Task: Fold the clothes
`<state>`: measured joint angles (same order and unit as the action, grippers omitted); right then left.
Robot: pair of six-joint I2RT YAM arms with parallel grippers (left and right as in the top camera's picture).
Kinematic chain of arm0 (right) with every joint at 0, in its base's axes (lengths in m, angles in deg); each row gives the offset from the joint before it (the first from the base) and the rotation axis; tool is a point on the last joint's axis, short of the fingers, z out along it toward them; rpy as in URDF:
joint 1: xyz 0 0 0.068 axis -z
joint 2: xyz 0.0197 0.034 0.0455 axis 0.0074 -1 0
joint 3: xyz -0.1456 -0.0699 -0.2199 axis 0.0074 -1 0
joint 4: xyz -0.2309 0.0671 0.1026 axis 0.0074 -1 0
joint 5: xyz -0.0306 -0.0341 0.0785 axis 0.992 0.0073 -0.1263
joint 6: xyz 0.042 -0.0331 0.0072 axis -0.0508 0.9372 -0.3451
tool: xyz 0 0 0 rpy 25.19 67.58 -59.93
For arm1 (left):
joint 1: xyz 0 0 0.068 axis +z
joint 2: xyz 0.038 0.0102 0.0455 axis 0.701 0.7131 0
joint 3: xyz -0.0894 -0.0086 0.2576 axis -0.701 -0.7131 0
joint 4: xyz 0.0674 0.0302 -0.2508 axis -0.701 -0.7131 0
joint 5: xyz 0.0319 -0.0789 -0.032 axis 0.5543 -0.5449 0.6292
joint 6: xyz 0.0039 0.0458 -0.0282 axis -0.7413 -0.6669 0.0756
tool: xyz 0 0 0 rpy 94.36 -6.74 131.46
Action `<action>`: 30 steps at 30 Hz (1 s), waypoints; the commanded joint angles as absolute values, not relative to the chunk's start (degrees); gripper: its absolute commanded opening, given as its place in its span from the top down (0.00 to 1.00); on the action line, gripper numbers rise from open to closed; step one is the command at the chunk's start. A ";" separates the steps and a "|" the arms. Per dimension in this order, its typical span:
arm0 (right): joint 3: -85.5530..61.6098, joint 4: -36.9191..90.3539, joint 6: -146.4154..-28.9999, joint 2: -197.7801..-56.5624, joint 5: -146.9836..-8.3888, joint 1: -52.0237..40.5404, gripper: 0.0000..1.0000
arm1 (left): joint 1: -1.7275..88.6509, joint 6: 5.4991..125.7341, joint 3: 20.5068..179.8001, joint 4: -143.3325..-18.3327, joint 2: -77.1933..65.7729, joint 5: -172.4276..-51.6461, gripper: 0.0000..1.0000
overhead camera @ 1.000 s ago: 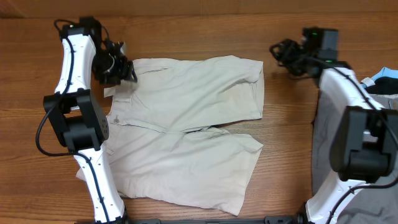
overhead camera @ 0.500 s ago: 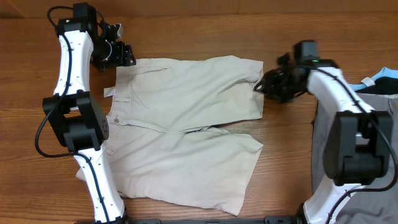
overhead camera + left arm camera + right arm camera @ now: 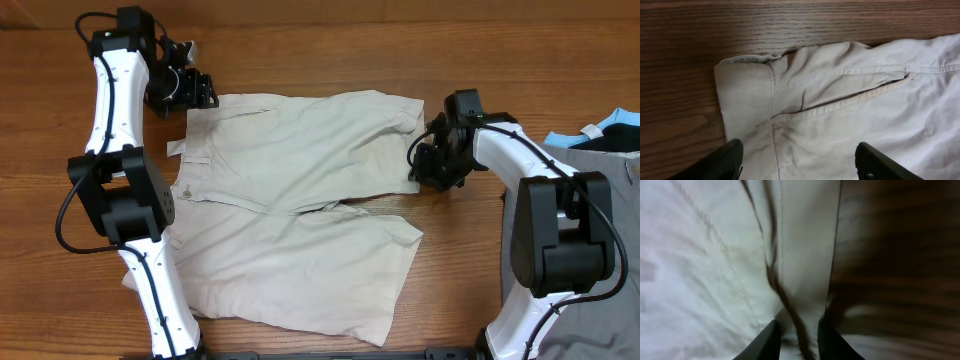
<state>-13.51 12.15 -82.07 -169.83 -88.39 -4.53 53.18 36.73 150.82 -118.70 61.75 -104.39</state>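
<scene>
The light beige shorts (image 3: 300, 190) lie spread flat on the wooden table, waistband to the left and legs to the right. A small white tag (image 3: 176, 148) sticks out at the waistband. My left gripper (image 3: 196, 90) is open and hovers over the far waistband corner (image 3: 747, 85), with cloth showing between its wide-spread fingers (image 3: 797, 162). My right gripper (image 3: 422, 166) sits at the hem of the far leg. Its fingers (image 3: 797, 337) are close together with a fold of the hem (image 3: 805, 255) between them, not yet pinched.
A grey garment (image 3: 628, 190) lies at the right edge of the table behind my right arm. A black and light-blue garment (image 3: 607, 127) lies just beyond it. Bare wood (image 3: 460, 260) lies between the shorts and these.
My right gripper came from the far right, down to the far leg's hem and slid along it toward me, closing on the cloth. My left gripper moved slightly off the waistband corner and opened.
</scene>
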 commanded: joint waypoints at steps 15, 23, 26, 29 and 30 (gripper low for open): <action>-14.76 9.29 -76.74 -166.31 -94.18 -5.12 0.89 | 53.59 36.30 152.13 -117.87 61.62 -101.39 0.24; -13.95 0.06 -77.19 -165.61 -84.01 -3.79 0.96 | 53.59 36.27 152.13 -118.35 61.62 -101.39 0.23; -13.21 -4.35 -80.19 -164.95 -78.44 -2.74 0.96 | 53.59 36.34 152.13 -118.35 61.62 -101.39 0.23; -13.08 -5.53 -80.23 -164.56 -77.17 -2.71 0.96 | 53.59 36.54 152.13 -118.31 61.62 -101.39 0.23; -13.08 -5.42 -80.30 -164.56 -77.19 -2.71 0.96 | 53.59 36.56 152.13 -118.26 61.62 -101.39 0.23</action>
